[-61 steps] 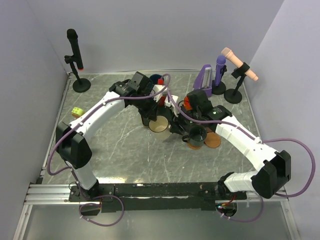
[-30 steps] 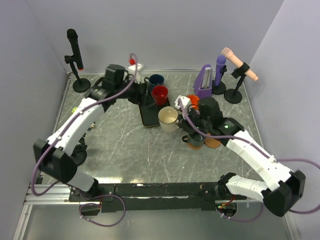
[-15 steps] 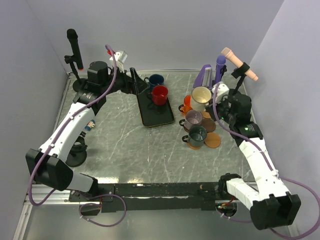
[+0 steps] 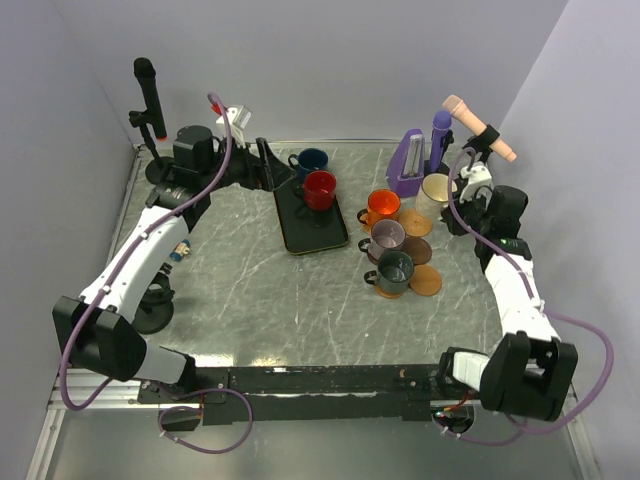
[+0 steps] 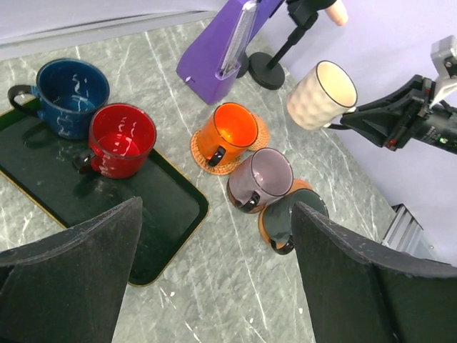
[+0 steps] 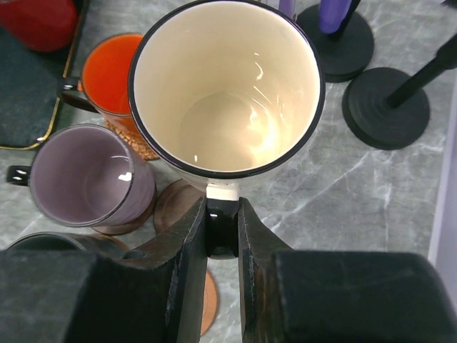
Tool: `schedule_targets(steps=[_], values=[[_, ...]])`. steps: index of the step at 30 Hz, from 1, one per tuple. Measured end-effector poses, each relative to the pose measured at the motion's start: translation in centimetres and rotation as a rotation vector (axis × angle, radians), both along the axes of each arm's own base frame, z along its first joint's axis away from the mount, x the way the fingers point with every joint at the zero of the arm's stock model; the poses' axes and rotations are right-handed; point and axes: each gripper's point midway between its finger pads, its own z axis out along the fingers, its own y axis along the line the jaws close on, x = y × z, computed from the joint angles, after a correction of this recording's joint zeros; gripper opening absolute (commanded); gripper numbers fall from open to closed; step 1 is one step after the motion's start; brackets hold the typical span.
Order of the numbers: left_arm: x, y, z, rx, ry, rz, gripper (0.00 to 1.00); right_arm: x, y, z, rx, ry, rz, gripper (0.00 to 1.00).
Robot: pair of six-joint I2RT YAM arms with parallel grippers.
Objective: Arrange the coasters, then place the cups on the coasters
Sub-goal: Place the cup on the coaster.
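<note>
My right gripper (image 6: 221, 214) is shut on the dark handle of the cream cup (image 6: 228, 93), which hangs tilted above the table (image 4: 436, 193). Below it lie a bare tan coaster (image 4: 413, 222) and a bare dark brown coaster (image 6: 178, 207). The orange cup (image 4: 382, 207) stands on a woven coaster. The mauve cup (image 4: 387, 237) sits on a brown coaster and the dark green cup (image 4: 395, 270) on an orange one, with another bare coaster (image 4: 426, 281) beside it. The red cup (image 5: 121, 139) and navy cup (image 5: 71, 89) stand on the black tray (image 5: 164, 207). My left gripper (image 5: 216, 207) hangs open and empty, high above the table.
A purple wedge-shaped object (image 4: 408, 160), a purple microphone (image 4: 438, 140) and a peach microphone on a stand (image 4: 480, 135) crowd the back right, close to the cream cup. A black microphone stand (image 4: 150, 115) is at the back left. A small item (image 4: 180, 250) lies by the left arm.
My right gripper has carried the cream cup from beside the tray rightward to the back right, over the bare coasters. My left arm has drawn back to the left and risen.
</note>
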Motion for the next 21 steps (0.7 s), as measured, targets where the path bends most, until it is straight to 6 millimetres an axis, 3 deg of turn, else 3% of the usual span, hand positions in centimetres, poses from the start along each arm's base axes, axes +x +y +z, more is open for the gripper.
schedule_targets(steps=[6,11,21], values=[[0.1,0.3,-1.5,0.006,0.029,0.010,0.88,1.7,-0.2,-3.3,-0.001,0.063,0.022,0.00],[0.2,0.4,-1.4,0.005,0.026,0.013,0.88,2.5,-0.5,-6.0,-0.013,0.118,0.036,0.00],[0.9,0.3,-2.1,0.011,0.044,0.015,0.88,3.5,-0.4,-8.8,-0.041,0.159,0.065,0.00]])
